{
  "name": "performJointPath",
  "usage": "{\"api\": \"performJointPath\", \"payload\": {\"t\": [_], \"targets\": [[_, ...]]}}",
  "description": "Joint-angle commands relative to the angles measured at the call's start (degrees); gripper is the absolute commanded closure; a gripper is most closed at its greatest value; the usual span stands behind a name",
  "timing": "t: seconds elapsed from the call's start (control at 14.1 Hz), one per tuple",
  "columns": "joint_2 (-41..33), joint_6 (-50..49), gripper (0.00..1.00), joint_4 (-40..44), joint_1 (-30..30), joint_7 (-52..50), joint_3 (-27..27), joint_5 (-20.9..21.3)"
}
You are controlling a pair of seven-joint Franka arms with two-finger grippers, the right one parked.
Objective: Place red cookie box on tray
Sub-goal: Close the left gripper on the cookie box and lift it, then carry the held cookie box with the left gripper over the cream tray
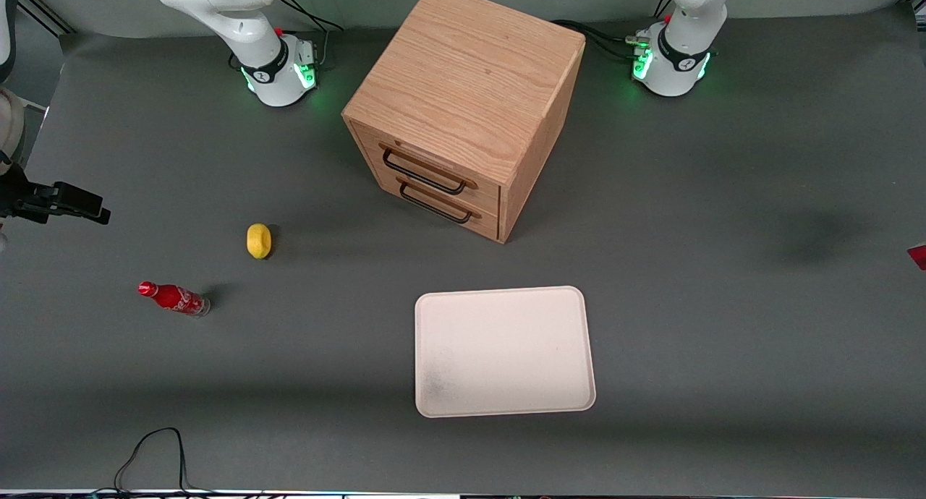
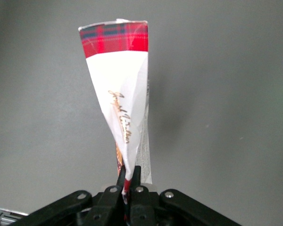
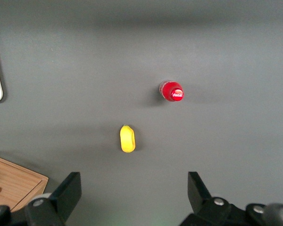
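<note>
Your gripper is clamped on the red cookie box, held above bare table well off the tray toward the working arm's end, so carrying and placing remain.

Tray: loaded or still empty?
Empty. The tray shows only bare cream surface in the front view. The red cookie box hangs pinched in the shut claw over grey table, off toward the working arm's end.
</note>
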Motion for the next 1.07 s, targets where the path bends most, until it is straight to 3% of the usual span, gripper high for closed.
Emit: {"api": "performJointPath", "payload": {"t": [0.0, 0.21, 0.64, 0.99], "targets": [[0.1, -7.9, 1.00, 6.9, -2.8, -6.7, 0.6, 0.2], [-2.4, -11.4, 1.00, 7.7, -7.7, -20.3, 0.6, 0.1], [-2.9, -12.4, 1.00, 7.9, -19.1, -62.2, -1.6, -1.5], [-1.1, -8.9, 1.00, 7.9, -34.0, -91.8, -2.3, -1.6]]}}
